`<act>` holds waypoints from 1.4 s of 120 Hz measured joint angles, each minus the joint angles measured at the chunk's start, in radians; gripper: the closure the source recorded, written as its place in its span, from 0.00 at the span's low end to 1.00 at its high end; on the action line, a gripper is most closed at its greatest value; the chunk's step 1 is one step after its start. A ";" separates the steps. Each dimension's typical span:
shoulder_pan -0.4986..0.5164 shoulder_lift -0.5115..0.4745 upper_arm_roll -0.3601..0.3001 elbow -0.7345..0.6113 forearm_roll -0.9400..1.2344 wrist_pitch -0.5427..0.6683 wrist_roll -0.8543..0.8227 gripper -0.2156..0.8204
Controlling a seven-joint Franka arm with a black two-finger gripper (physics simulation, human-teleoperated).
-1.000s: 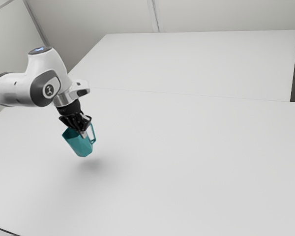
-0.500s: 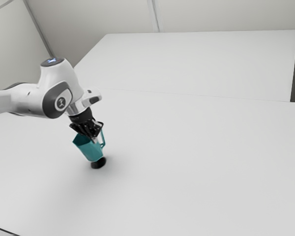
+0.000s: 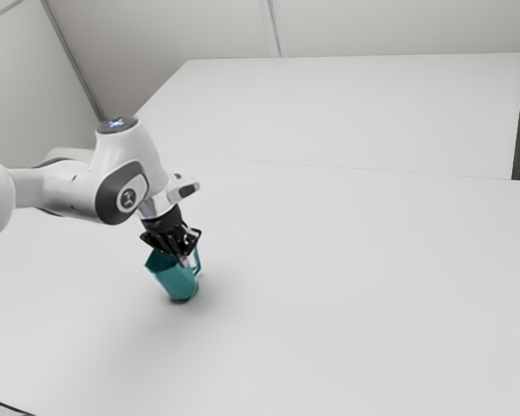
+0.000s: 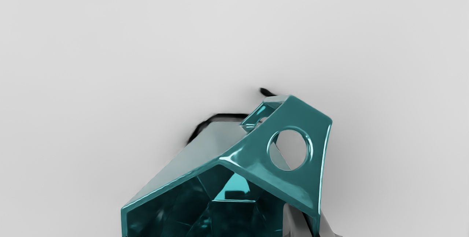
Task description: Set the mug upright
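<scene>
The wrist view's edge crops the mug (image 4: 220, 182) (partly).

No words or numbers can be read. On the arm's dark oval joint cover (image 3: 108, 203) sits a pale round badge (image 3: 128, 198) bearing a small dark emblem, possibly a maker's logo, though too small to make out. Above that cover, the arm's dark top cap (image 3: 105, 127) carries a blue-and-white mark (image 3: 117, 123), also illegible.
</scene>
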 joint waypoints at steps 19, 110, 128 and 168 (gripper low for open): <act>-0.013 0.016 -0.001 -0.001 -0.002 0.018 -0.030 0.94; -0.005 -0.008 -0.041 0.318 -0.058 -0.214 -0.081 0.29; -0.002 0.039 -0.041 0.455 -0.054 -0.330 -0.069 0.26; 0.024 0.093 -0.031 0.739 -0.048 -0.556 0.001 0.23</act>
